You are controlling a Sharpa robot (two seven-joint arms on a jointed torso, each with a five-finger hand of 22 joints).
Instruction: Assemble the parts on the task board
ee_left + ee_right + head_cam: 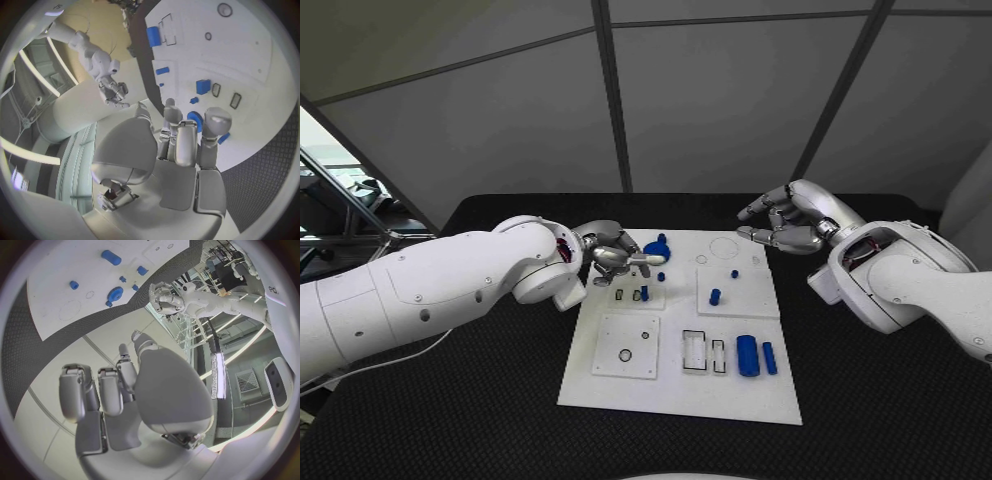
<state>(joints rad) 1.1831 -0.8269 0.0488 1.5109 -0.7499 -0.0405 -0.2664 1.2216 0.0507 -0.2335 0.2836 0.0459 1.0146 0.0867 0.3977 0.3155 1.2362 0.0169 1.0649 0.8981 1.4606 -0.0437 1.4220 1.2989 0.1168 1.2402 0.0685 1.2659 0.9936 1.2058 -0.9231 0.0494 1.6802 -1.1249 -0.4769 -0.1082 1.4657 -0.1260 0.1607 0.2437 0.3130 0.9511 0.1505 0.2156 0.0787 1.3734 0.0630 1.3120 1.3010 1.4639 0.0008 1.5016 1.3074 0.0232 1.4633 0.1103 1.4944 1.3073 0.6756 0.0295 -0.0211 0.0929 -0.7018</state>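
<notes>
A robotics lab or test cell: a black-covered desk (473, 420) stands inside an enclosure of grey panels (718, 100) joined by dark frame bars (609, 95). On the desk lies a white task board (678, 385) with cut-out slots and small blue parts (747, 355), a bench fixture. Metal framing (187, 330) and strip lights (217, 375) appear beyond the panels

A white task board (678, 385) was laid on the black table (444, 420). Small blue parts (747, 355) were seen on it. The left hand (615, 258) was held over its far edge, the right hand (788, 222) above the table.
</notes>
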